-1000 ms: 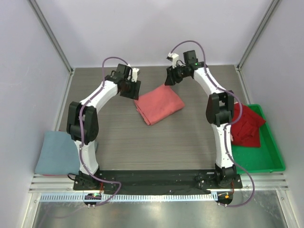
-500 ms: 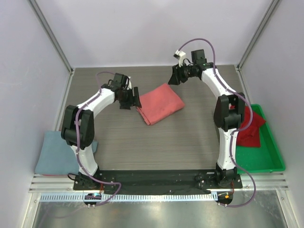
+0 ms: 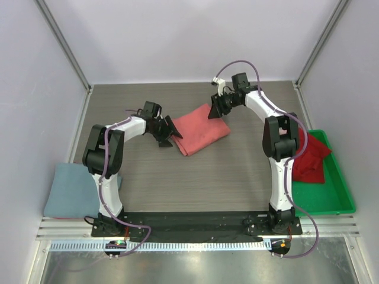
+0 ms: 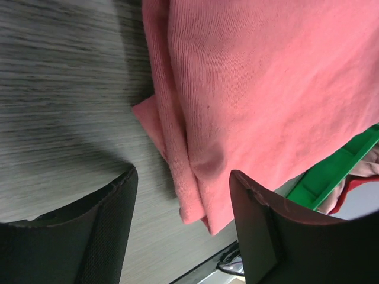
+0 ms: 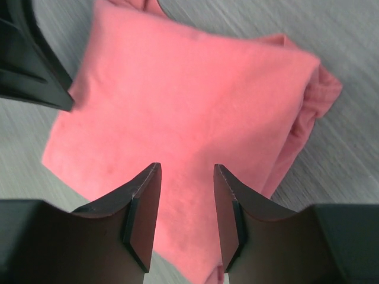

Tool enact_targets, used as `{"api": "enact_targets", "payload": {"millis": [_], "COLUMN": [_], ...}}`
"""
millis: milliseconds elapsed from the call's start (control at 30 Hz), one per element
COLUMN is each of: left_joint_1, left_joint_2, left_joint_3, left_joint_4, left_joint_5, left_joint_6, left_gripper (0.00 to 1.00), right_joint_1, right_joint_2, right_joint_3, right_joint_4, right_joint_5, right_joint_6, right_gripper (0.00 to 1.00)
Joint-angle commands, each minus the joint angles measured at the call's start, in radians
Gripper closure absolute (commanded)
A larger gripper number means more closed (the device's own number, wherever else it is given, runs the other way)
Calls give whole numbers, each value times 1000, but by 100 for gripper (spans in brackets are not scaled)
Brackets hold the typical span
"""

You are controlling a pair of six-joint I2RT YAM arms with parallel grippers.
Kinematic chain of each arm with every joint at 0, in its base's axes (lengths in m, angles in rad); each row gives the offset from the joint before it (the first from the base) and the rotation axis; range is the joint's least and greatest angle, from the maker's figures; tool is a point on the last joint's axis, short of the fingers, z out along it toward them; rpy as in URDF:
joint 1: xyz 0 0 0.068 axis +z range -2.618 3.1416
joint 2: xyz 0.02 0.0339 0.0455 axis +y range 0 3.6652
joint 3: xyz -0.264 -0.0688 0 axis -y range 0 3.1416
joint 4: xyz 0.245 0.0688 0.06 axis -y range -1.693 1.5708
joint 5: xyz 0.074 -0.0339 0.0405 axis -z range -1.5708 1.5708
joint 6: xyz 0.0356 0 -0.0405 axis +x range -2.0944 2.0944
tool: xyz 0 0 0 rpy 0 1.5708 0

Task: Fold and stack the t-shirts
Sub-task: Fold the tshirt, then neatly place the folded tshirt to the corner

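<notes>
A folded pink t-shirt [image 3: 198, 129] lies on the table's middle. My left gripper [image 3: 172, 136] is open at the shirt's left edge. In the left wrist view [image 4: 182, 177] the shirt's folded edge [image 4: 195, 148] lies between the two fingers. My right gripper [image 3: 214, 111] is open over the shirt's far corner. In the right wrist view [image 5: 187, 168] it hovers above the pink shirt [image 5: 177, 100], holding nothing. A folded blue t-shirt [image 3: 68, 189] lies at the near left. A crumpled red t-shirt [image 3: 308, 155] lies in the green tray [image 3: 334, 198].
The green tray stands at the table's right edge, and its rim shows in the left wrist view [image 4: 337, 168]. A finger of the left gripper [image 5: 29, 59] shows at the upper left of the right wrist view. White walls enclose the table.
My left gripper has swung down and right to the pink shirt's left edge. My right gripper has come down and nearer, to above the shirt's far corner. The shirts have not moved.
</notes>
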Motion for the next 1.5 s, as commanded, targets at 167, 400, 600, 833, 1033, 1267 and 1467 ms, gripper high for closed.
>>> {"api": "enact_targets", "payload": {"millis": [167, 400, 600, 833, 1033, 1267, 1467], "left_joint_1": [-7, -32, -36, -21, -3, 4, 13], "left_joint_2": [57, 131, 151, 175, 261, 276, 209], "left_joint_3": [-26, 54, 86, 152, 290, 330, 336], "left_joint_4": [67, 91, 104, 125, 99, 94, 39], "left_joint_5": [-47, -42, -33, 4, 68, 130, 185], "left_joint_6": [-166, -191, -193, -128, -21, 45, 174], "left_gripper": [38, 45, 54, 60, 60, 73, 91], "right_joint_1": [-2, -2, 0, 12, 58, 83, 28], "right_joint_2": [67, 75, 53, -3, -85, -149, -207], "right_joint_3": [-21, -51, -90, -151, -248, -285, -181], "right_joint_4": [-9, -17, -14, 21, 60, 80, 78], "right_joint_5": [32, 55, 64, 109, 182, 235, 253], "right_joint_6": [-69, -69, -49, 6, 37, 54, 64], "right_gripper": [55, 55, 55, 55, 55, 55, 55]}}
